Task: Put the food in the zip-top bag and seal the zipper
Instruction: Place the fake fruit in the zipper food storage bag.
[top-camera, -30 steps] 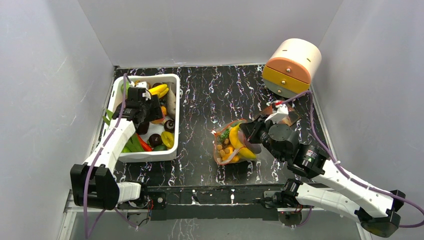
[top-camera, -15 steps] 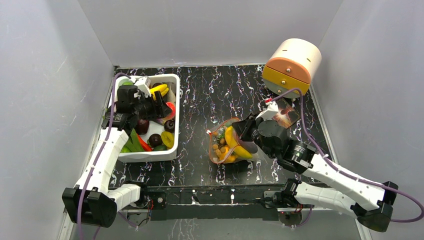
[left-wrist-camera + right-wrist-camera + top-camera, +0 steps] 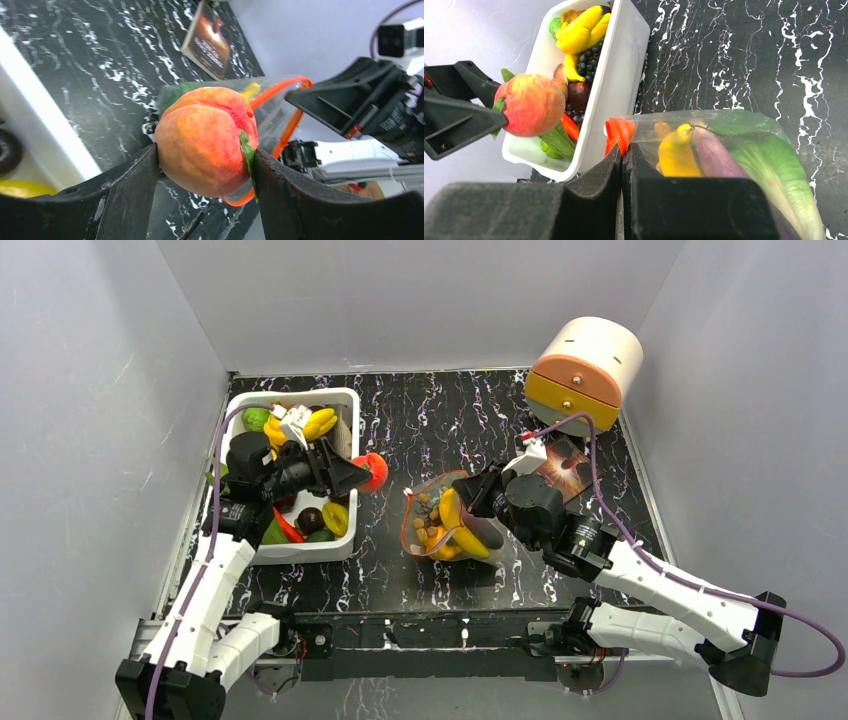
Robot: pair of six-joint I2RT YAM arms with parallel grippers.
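Several toy pieces already lie inside the clear crinkly zip-top bag (image 3: 440, 530) at the middle of the overhead view: a yellow banana (image 3: 676, 155), a purple piece (image 3: 714, 156), leafy green lettuce (image 3: 774, 175). Its red-orange zipper strip (image 3: 620, 131) stands open, pinched at one corner by the clenched right end effector (image 3: 623, 150). Left of it, the left end effector (image 3: 206, 154) grips an orange-red toy peach (image 3: 202, 135) over the black marbled desk (image 3: 440, 430), just past the white rectangular tub (image 3: 300, 393). More fruit waits there; sealing looks far off.

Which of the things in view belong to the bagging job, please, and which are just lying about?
Job: peach, zip-top bag, zipper, food in white tub.
Lying about: brown packet, round drawer unit.
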